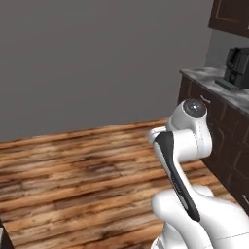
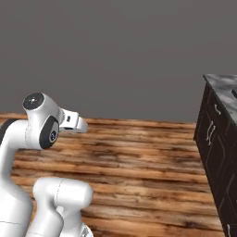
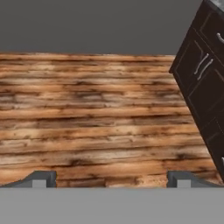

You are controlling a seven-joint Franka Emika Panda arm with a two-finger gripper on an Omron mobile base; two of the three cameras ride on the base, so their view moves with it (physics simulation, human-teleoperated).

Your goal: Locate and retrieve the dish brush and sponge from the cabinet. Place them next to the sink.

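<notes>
A grey wall runs behind a wood-plank floor, and nothing lies on the planks between the robot and the furniture. At the right, dark base cabinets with silver handles stand under a grey marbled countertop; a black coffee machine sits on that counter. Above it, in the upper right corner of the left base view, the bottom edge of the cabinet shows as a dark brown panelled wall unit, its door closed. What lies inside cannot be told, so the brush and sponge cannot be placed. The white arm is folded close over its base, elbow raised and forearm reaching forward at about counter height. In the hand view the gripper looks down at the floor, the base cabinets at its right; its two dark fingertips stand wide apart, released, with nothing between them.
</notes>
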